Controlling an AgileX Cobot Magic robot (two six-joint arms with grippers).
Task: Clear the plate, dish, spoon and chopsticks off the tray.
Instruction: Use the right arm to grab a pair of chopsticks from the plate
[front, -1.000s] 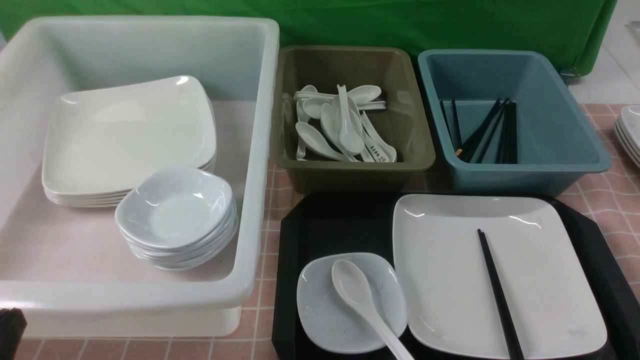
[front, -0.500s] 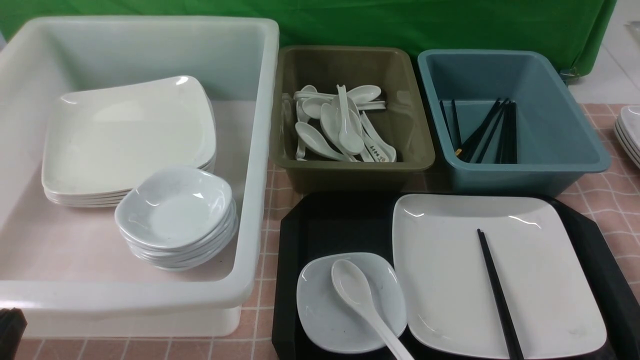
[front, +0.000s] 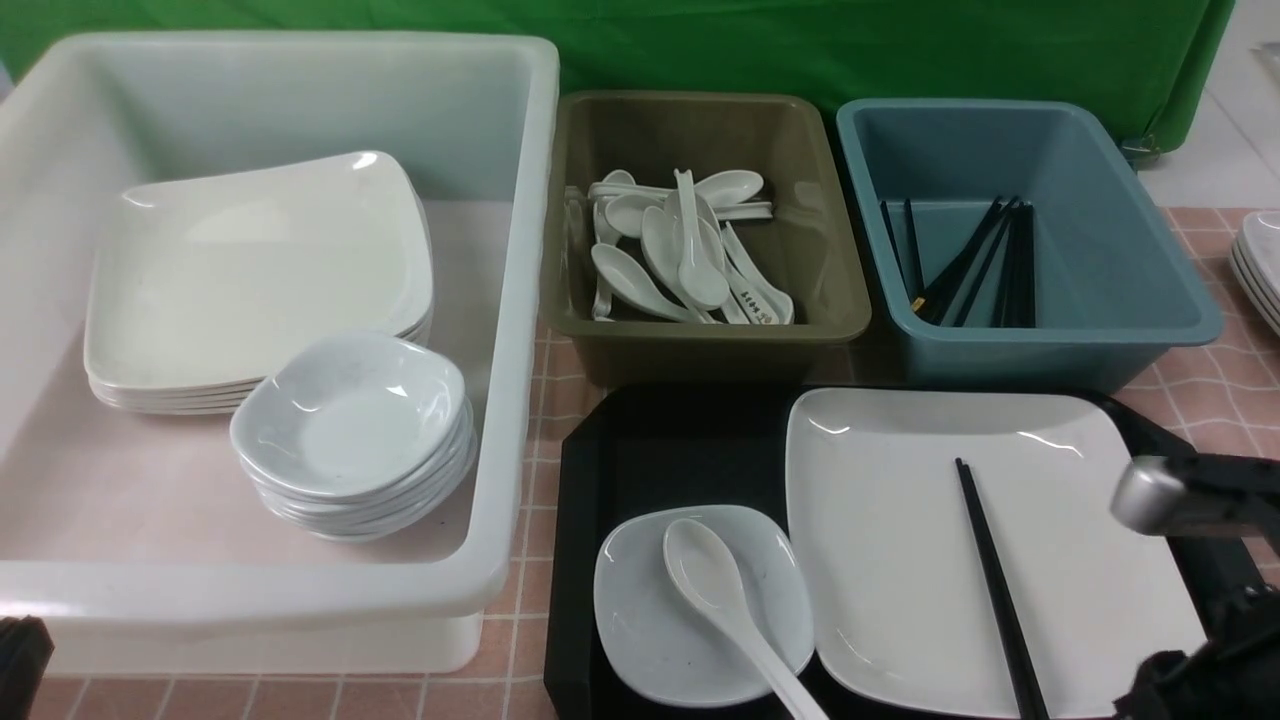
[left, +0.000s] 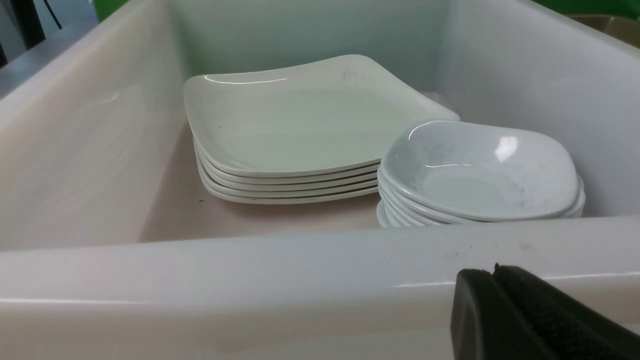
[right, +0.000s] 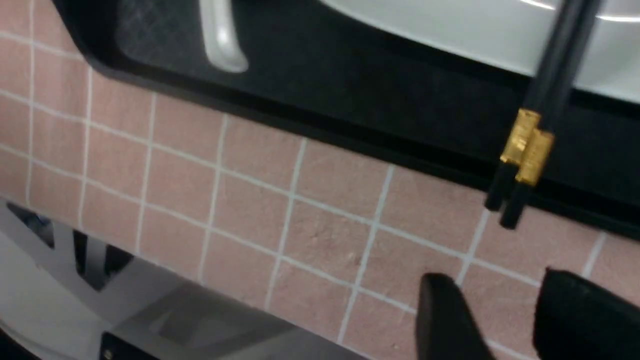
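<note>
asking: item one, the tray (front: 680, 440), what is carried on it?
answering: on the right half, the plate (front: 900, 560); on the near left, just beside it, the dish (front: 640, 620). the spoon (front: 715, 590) is laid in the dish, bowl up, handle run out over the dish's near rim.
asking: and the chopsticks (front: 990, 590)?
answering: laid together across the plate, gold-banded ends carried past the tray's near rim, over the pink-tiled counter (right: 300, 225).
asking: right gripper (right: 495, 277)?
answering: spread apart, nothing held; it is placed over the counter near those ends, not touching them.
asking: left gripper (left: 492, 280)?
answering: pressed together, empty, set before the near wall of the white tub (left: 250, 280), in which stacked plates (left: 300, 125) and stacked dishes (left: 480, 170) are kept.
</note>
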